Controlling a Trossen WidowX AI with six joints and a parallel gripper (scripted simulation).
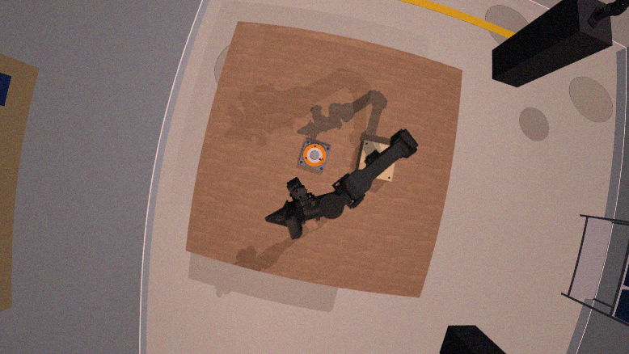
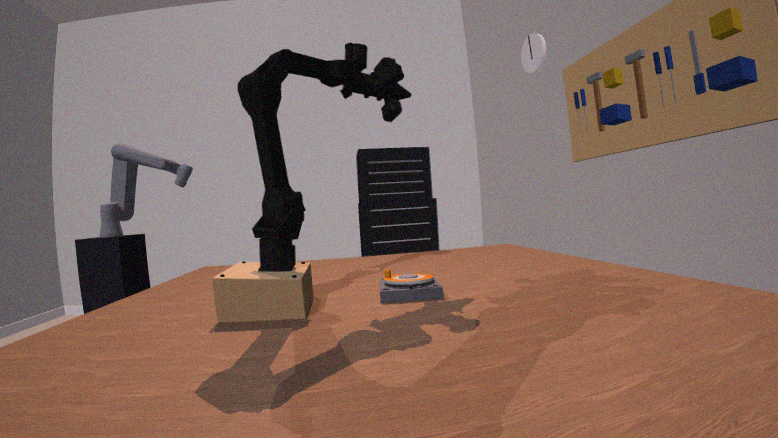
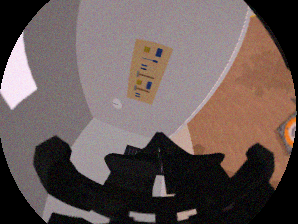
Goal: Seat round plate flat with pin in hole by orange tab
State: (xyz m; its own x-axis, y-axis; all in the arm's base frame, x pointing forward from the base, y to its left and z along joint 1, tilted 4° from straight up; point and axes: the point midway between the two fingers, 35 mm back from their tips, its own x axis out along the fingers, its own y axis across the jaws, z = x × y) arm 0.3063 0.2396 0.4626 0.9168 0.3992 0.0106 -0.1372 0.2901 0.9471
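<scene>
While closed end effector [image 2: 393, 108] hangs, round plate [image 2: 409, 278] rests.

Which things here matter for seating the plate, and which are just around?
Job: plate, orange tab, base, gripper (shut, empty, high above the table).
Around: grey arm, black cabinet, tool board, clock.

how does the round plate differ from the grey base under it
The round plate is orange and circular with a pale centre; the base is grey and square with a dark dot at each corner. The plate is thin and carries an upright orange tab; the base is a thicker block. The plate lies within the base's outline. Both stand on the wooden table, well below the shut gripper.
</scene>
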